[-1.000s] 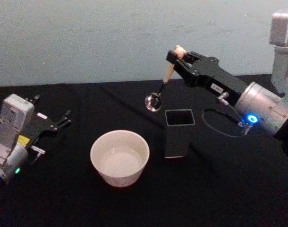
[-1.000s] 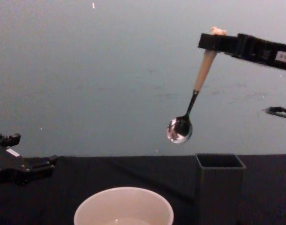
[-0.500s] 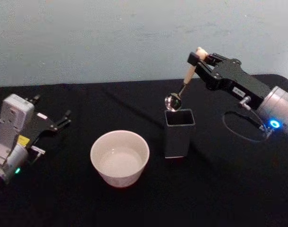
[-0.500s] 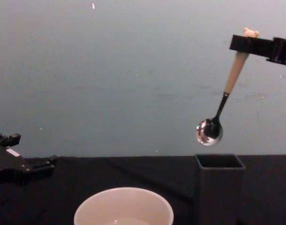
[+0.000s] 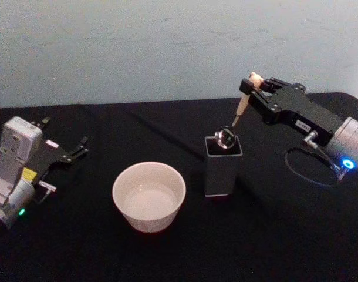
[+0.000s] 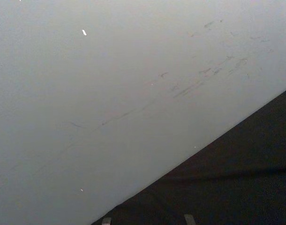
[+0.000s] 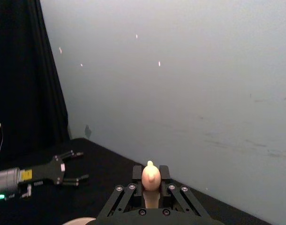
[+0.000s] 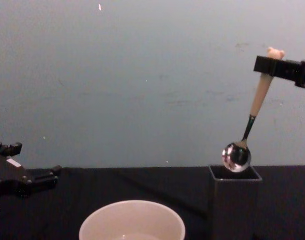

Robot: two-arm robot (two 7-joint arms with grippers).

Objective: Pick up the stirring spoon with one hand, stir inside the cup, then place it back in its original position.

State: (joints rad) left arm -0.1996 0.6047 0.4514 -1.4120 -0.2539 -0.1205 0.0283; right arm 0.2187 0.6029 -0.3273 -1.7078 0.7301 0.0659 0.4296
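My right gripper (image 5: pixel 253 86) is shut on the beige handle of the stirring spoon (image 5: pixel 240 109), just under its bear head (image 7: pixel 151 175). The spoon (image 8: pixel 254 111) hangs tilted, its shiny bowl (image 8: pixel 236 157) level with the open top of the dark grey square holder (image 5: pixel 222 167). In the chest view the same gripper (image 8: pixel 270 66) comes in from the right edge, above the holder (image 8: pixel 234 200). The cream-white cup (image 5: pixel 148 195) stands left of the holder, its rim (image 8: pixel 132 220) low in the chest view. My left gripper (image 5: pixel 77 149) rests open at the far left of the table.
A black cloth (image 5: pixel 273 235) covers the table, with a pale wall (image 5: pixel 138 47) behind it. A black cable (image 5: pixel 308 170) loops by my right wrist. The left gripper (image 7: pixel 70 166) also shows far off in the right wrist view.
My right gripper carried the spoon rightward and down. The spoon's bowl went from hanging left of the holder to sitting at the holder's mouth. The left arm stayed still.
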